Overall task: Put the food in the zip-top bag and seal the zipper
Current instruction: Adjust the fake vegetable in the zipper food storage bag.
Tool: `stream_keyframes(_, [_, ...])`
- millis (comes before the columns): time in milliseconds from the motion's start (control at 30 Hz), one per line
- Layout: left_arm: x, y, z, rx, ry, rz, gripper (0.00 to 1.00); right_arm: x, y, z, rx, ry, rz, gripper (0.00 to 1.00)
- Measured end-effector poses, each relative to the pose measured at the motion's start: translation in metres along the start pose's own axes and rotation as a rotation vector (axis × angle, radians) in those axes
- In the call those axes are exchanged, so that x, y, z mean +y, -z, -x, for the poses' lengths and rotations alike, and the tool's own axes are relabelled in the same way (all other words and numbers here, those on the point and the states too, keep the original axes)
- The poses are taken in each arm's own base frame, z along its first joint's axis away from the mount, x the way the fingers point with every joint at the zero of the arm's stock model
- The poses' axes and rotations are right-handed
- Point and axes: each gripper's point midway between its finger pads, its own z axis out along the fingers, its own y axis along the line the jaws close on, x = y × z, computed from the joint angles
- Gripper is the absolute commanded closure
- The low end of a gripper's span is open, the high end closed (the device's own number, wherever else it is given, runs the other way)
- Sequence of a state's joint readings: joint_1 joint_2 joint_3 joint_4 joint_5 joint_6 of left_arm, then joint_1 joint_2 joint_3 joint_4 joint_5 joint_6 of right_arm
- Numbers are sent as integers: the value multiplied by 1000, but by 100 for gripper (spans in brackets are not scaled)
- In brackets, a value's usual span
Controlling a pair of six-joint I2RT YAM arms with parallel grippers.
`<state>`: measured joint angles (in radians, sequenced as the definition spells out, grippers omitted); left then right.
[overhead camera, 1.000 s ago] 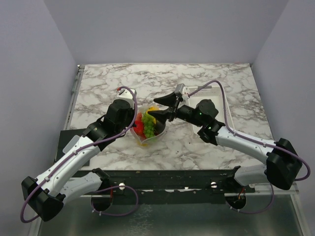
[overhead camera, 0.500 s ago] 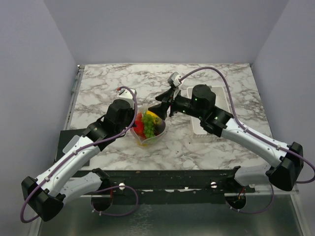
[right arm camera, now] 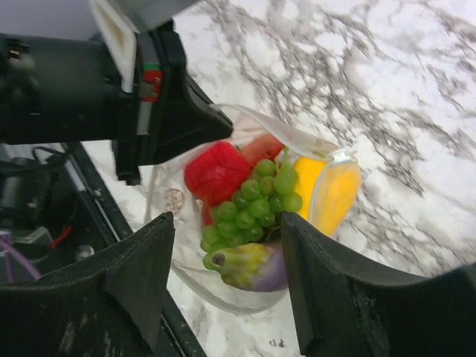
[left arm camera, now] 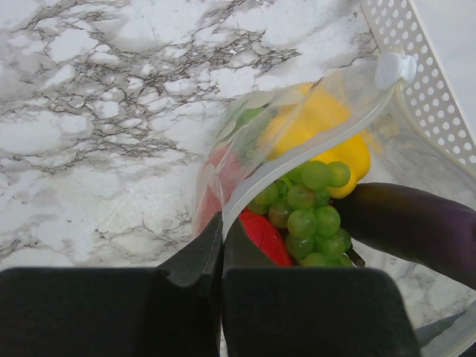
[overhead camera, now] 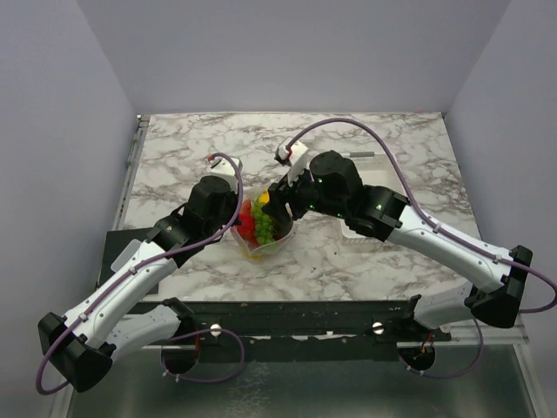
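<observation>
- Left gripper (left arm camera: 222, 227) pinched tight on zip-top bag (overhead camera: 259, 245) rim by zipper (left arm camera: 320, 145), centre of top view.
- Food (right arm camera: 253, 197) inside bag, mouth gaping.
- Right gripper (right arm camera: 227, 223) spread wide, empty, over the mouth.

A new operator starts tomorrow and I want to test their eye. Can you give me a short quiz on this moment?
1. True or false: the left gripper is shut on the edge of the bag.
2. The right gripper is: A) open over the bag; B) shut on the bag; C) out of sight.
3. Fill in: the green grapes lie ___ the bag.

Key: 1 true; 2 A; 3 inside.
</observation>
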<state>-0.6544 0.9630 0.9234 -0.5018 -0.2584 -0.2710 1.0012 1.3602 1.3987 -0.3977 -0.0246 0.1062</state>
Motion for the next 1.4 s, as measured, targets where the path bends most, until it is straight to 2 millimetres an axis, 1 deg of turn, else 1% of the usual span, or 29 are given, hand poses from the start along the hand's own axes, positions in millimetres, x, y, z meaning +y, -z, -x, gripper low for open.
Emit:
stream_keyframes(233, [0,0,0,0,0,0,100,-9,-11,-32,153,46,-168,42])
stream_keyframes(400, [0,0,0,0,0,0,100,-11,-9,-46,218,88,-241,44])
stream_keyframes(633, [0,0,0,0,0,0,100,-15,-1,-53,248,122,-310,48])
stream_keyframes(733, [0,0,0,0,0,0,100,-13,1,-56,256,134,-323,53])
stream_keyframes(833, [0,0,0,0,0,0,100,-12,2,-56,254,135,-329,56])
stream_keyframes(933, [0,0,0,0,0,0,100,-11,2,-56,253,134,-329,62])
stream_keyframes(1033, [0,0,0,0,0,0,100,-9,1,-56,253,134,-325,73])
stream_keyframes(1133, [0,0,0,0,0,0,100,-9,-1,-58,258,137,-327,79])
stream_keyframes(1400, [0,2,1,-6,2,-1,100,-9,-8,-66,270,129,-336,85])
